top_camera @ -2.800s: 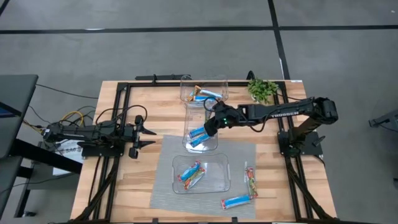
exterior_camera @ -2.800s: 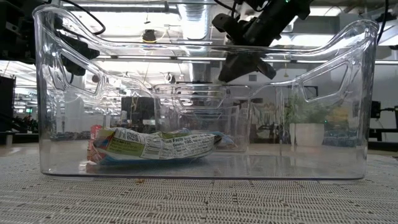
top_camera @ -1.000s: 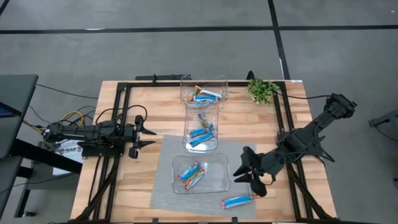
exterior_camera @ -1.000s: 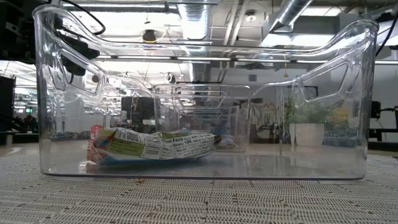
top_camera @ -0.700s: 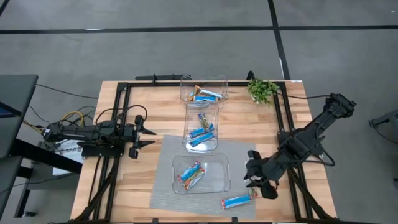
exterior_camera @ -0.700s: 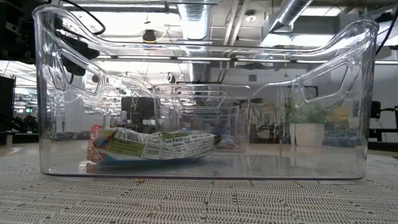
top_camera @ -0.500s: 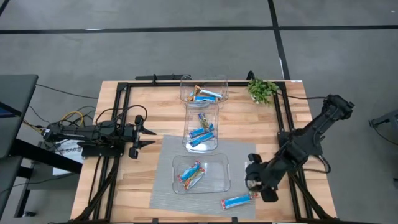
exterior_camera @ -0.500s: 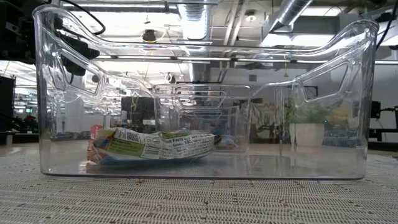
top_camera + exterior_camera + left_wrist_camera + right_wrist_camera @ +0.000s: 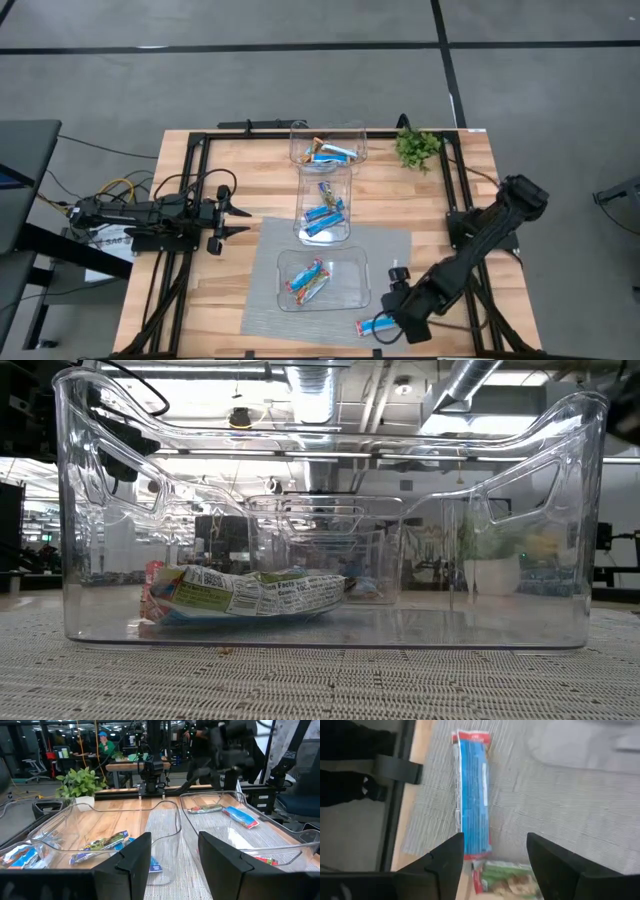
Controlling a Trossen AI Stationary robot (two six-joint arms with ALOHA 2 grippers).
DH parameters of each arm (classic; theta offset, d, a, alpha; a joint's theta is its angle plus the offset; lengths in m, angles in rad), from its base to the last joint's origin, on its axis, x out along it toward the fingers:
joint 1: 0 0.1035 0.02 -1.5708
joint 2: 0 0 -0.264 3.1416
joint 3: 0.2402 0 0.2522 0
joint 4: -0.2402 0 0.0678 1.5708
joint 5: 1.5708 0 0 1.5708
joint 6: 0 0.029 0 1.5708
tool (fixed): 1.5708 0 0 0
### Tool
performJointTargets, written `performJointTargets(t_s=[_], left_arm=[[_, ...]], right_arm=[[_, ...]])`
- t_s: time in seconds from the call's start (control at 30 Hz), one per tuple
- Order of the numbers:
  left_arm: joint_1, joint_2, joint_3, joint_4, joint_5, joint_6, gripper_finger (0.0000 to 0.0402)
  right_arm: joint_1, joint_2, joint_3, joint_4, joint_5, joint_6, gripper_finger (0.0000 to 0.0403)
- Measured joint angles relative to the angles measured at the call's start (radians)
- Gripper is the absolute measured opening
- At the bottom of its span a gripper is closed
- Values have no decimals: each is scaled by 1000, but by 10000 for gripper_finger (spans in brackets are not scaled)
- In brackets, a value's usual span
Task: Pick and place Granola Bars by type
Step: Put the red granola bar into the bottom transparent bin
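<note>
Blue granola bar point(image 9: 471, 795) on mat, part-hidden under right gripper point(image 9: 393, 313), jaws apart

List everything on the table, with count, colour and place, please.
Table: one, wooden.
Mat: one, grey, near side.
Bins: three, clear, in a row, far edge to mat.
Blue bars: about four; far and middle bins, one loose on mat.
Multicoloured bars: about four; near and middle bins, one loose beside it.
Plant: one, green, far right corner.
Left gripper: open, parked at left.
Right gripper: open, above loose blue bar.
</note>
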Motion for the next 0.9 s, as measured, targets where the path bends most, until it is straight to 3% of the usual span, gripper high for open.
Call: performJointTargets(t_s=[0.33, 0.9], left_arm=[[0, 0, 0, 0, 0, 0, 158], [0, 0, 0, 0, 1, 9, 158]], right_arm=[[39, 136, 0, 126, -5, 2, 192], [30, 156, 0, 112, 9, 4, 176]])
